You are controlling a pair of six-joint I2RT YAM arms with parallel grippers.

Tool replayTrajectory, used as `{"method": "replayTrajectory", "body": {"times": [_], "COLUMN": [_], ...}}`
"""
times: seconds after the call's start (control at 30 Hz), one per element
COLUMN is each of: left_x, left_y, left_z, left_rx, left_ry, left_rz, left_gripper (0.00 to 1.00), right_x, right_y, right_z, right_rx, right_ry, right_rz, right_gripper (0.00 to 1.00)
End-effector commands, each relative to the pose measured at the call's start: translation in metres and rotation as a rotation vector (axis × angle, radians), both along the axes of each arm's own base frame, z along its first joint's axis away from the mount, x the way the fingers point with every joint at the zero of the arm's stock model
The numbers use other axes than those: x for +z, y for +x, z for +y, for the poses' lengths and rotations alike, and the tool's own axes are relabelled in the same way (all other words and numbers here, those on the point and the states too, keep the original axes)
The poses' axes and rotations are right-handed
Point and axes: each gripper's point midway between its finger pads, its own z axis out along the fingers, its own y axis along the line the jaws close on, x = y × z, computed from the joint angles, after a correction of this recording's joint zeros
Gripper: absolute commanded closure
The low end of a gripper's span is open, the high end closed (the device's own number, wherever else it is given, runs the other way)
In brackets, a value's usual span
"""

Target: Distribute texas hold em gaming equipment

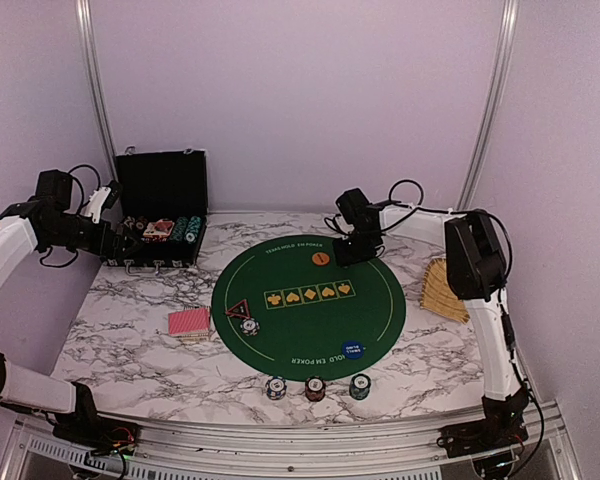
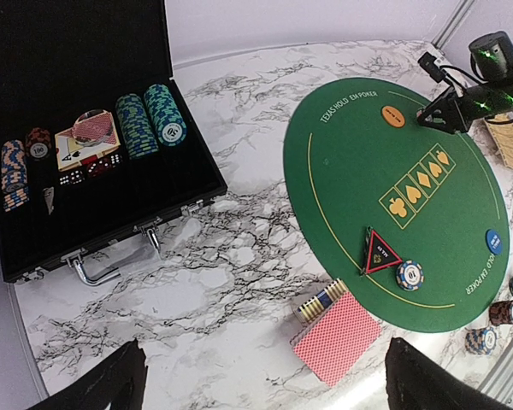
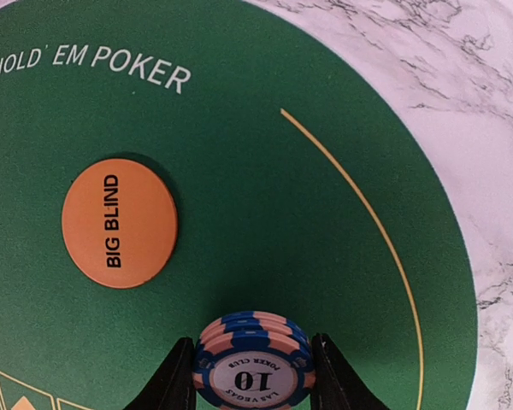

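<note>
1. Marble surface [image 1: 130, 350], green mat [image 1: 300, 325] on it.
2. Right end effector [image 3: 255, 376] pinches a chip stack [image 3: 253, 352] over the mat's far edge, orange disc [image 3: 120, 224] just beside.
3. Left end effector [image 2: 265, 380] gapes wide, empty, by the case [image 1: 160, 185].

- The table [image 1: 140, 350] has a white top veined in grey like marble, with a silvery rail [image 1: 280, 440] along its near edge.
- A round green mat [image 1: 300, 330] lies at the table's middle, printed with white lettering near its rim, a thin yellow arc, and a row of five yellow suit boxes across its centre.
- A black hinged case [image 1: 162, 185] stands open at the far left corner, lid upright (a silver handle and latches show on its near side).
- A tan slatted wooden object [image 1: 435, 295] rests at the right edge, just beside the mat, partly hidden.
- Two silvery posts [image 1: 95, 90] [image 1: 490, 100] rise at the back corners before pale lilac walls [image 1: 300, 100].
</note>
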Motion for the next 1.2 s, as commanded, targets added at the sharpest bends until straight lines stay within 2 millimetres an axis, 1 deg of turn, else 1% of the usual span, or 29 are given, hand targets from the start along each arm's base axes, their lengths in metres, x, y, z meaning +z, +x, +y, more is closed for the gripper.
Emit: {"method": "replayTrajectory", "body": {"times": [0.0,0.17,0.23,0.37,0.5,0.67,0.8,0.93,1.07,1.17], "left_x": [0.012,0.01,0.01,0.009,0.009,0.011,0.013,0.013,0.014,0.012], "left_y": [-0.003,-0.002,-0.002,-0.003,-0.004,-0.004,-0.006,-0.008,-0.009,-0.009], "left_z": [-0.002,-0.001,0.001,0.001,0.0,0.0,-0.001,-0.003,-0.003,-0.002], "left_rx": [-0.016,-0.014,-0.01,-0.014,-0.019,-0.022,-0.026,-0.035,-0.038,-0.034], "left_ry": [-0.001,0.007,0.015,0.023,0.022,0.017,0.016,0.011,0.01,0.016], "left_rz": [-0.023,-0.02,-0.023,-0.023,-0.02,-0.023,-0.025,-0.024,-0.026,-0.022], "left_gripper": [0.01,0.01,0.01,0.01,0.01,0.01,0.01,0.01,0.01,0.01], "right_x": [0.015,0.003,-0.002,-0.008,-0.009,-0.007,0.0,0.011,0.039,0.06], "right_y": [0.015,0.015,0.014,0.012,0.011,0.012,0.013,0.013,0.008,-0.005], "right_z": [0.013,0.018,0.019,0.016,0.014,0.01,0.007,0.005,0.007,0.019], "right_rx": [0.004,0.015,0.019,0.019,0.02,0.012,0.006,0.0,0.003,0.036], "right_ry": [0.052,0.058,0.06,0.044,0.031,0.011,0.005,-0.001,0.007,-0.005], "right_rz": [-0.047,-0.021,-0.009,0.004,0.004,-0.003,-0.017,-0.037,-0.087,-0.121], "right_gripper": [0.88,0.85,0.81,0.71,0.66,0.52,0.45,0.43,0.43,0.43]}}
